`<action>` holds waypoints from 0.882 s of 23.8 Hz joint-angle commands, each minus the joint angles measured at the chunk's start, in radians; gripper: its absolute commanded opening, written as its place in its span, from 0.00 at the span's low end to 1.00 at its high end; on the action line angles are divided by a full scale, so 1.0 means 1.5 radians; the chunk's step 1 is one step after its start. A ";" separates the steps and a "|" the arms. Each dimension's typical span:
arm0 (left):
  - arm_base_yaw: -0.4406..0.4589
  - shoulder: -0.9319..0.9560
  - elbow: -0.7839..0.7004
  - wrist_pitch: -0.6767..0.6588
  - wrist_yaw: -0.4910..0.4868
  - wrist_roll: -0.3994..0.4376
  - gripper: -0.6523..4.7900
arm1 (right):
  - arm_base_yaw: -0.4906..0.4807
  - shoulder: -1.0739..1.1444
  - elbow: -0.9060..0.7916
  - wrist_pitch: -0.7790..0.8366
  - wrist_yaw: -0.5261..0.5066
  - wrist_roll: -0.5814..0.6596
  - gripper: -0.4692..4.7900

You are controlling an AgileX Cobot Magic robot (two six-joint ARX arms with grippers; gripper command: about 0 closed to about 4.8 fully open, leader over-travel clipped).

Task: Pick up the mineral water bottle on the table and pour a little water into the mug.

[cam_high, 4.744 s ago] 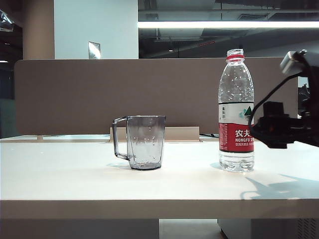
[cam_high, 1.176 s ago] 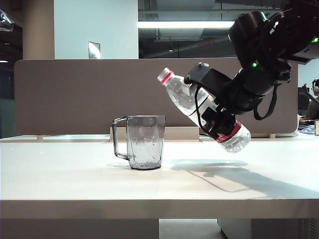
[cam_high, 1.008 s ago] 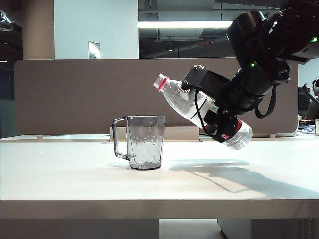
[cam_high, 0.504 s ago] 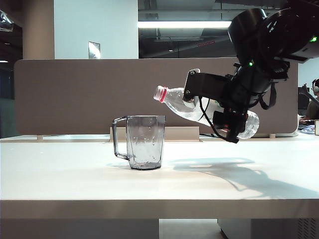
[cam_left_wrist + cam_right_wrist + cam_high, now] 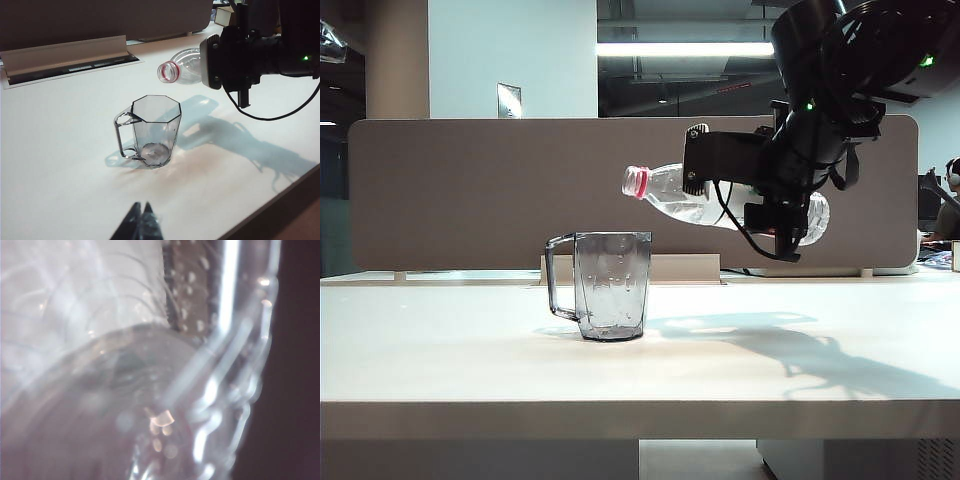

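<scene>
- Right claw [image 5: 760,195]: black, high over the right half of the pale cream-white counter [image 5: 470,370], clamped round the middle of the clear plastic mineral water bottle with a red neck ring [image 5: 670,195].
- Bottle: off the counter, lying close to level, open mouth pointing left and tipped slightly up, base to the right behind the claw. In the left wrist view the uncapped mouth [image 5: 169,72] is plainly visible.
- Bottle mouth sits above and a little to the right of the mug's rim, not touching it. No stream of water can be made out.
- Smoky grey transparent faceted plastic mug with a squared handle [image 5: 612,285]: upright on the counter, left of centre, handle facing left. Whether any water lies in its bottom, cannot tell.
- Right wrist view: filled by blurred clear plastic of the bottle [image 5: 150,390] pressed close to the lens; droplets on the wall.
- Left claw [image 5: 141,225]: raised well above the counter, well apart from the mug, fingertips together, grasping nothing.
- Arm and bottle cast a shadow on the counter to the right of the mug.
- Brown partition board [image 5: 470,190] stands along the far edge of the counter.
</scene>
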 commanded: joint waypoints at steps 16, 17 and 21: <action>-0.001 0.001 0.002 0.008 0.000 0.005 0.11 | -0.007 -0.007 0.032 0.034 0.023 -0.102 0.49; -0.001 0.001 0.002 0.009 0.000 0.005 0.11 | -0.007 -0.007 0.032 0.032 0.022 -0.102 0.49; -0.001 0.001 0.002 0.009 0.000 0.005 0.11 | -0.007 -0.007 0.032 0.033 0.022 -0.102 0.49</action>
